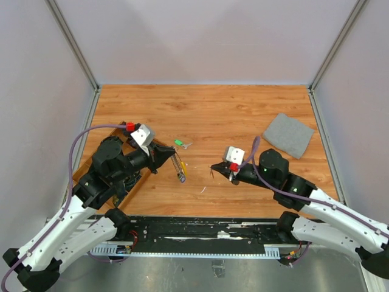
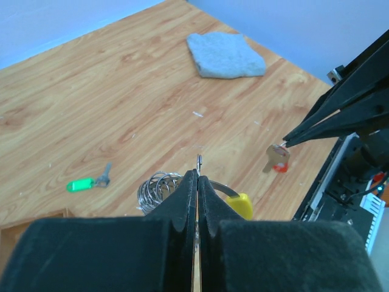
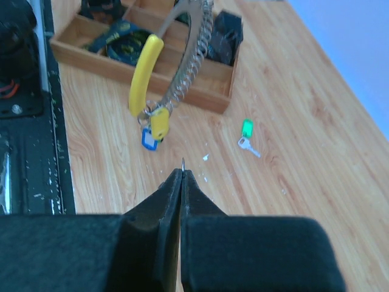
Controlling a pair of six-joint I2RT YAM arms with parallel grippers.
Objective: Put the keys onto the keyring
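Note:
My left gripper [image 1: 172, 152] [image 2: 199, 176] is shut on the thin silver keyring [image 2: 199, 160] and holds it above the table. From the ring hang a silver coil [image 2: 155, 188], a yellow piece [image 2: 242, 204], a yellow-headed key [image 3: 159, 124] and a blue-headed key [image 3: 147, 139]. My right gripper [image 1: 214, 165] [image 3: 182, 173] is shut on a red-headed key [image 2: 277, 160], which dangles below its tips a short way right of the ring. Only a sliver of the key's metal shows in the right wrist view. A green-headed key [image 1: 180, 143] [image 2: 82, 184] [image 3: 246, 129] lies loose on the table.
A wooden tray [image 1: 143, 176] [image 3: 152, 91] with dark parts sits at the left under my left arm. A grey cloth square [image 1: 288, 135] [image 2: 225, 55] lies at the back right. Small white specks [image 1: 203, 190] lie near the table's middle.

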